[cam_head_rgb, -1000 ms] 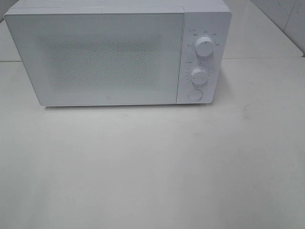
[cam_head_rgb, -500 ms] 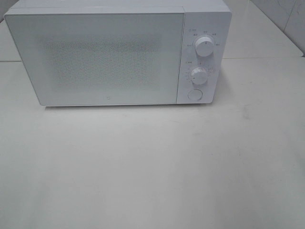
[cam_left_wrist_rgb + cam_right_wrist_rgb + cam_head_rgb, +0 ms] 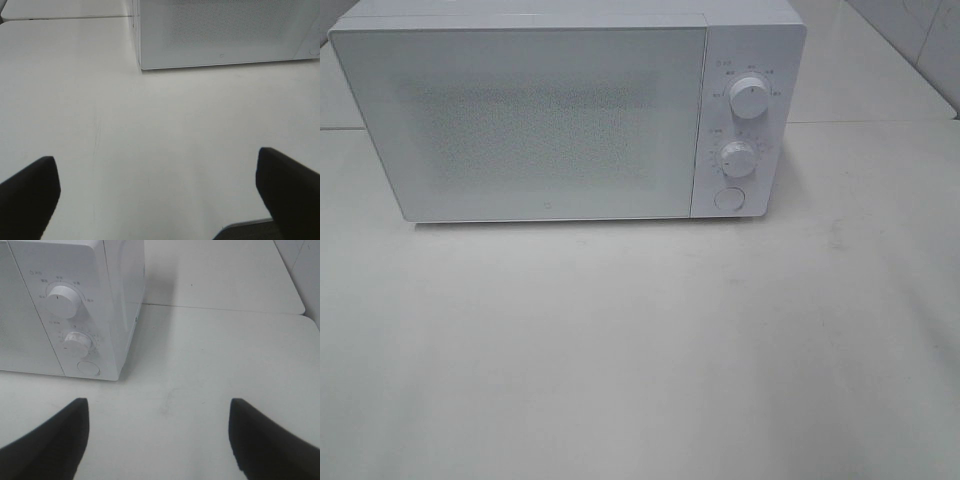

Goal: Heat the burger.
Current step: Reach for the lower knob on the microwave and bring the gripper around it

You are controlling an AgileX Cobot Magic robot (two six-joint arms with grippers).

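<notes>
Above the bench (image 3: 640,350), your left gripper (image 3: 155,161) and right gripper (image 3: 158,403) are hanging spread and empty, and the burger is showing nowhere — maybe behind the shut door (image 3: 520,120) of the microwave (image 3: 750,35) — so be squaring the right one to the lower dial (image 3: 77,342).

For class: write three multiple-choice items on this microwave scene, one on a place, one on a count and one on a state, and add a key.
1. Where on the microwave is the button relative to the lower knob?
A. above it
B. below it
C. left of it, on the door

2. How many knobs does the microwave have?
A. one
B. two
C. four

3. How does the door stand?
A. shut
B. half open
C. wide open

Key:
1 B, the button sits at the foot of the panel, under the lower knob.
2 B, there is only an upper knob and the lower knob.
3 A, the door lies flush with the panel.
</notes>
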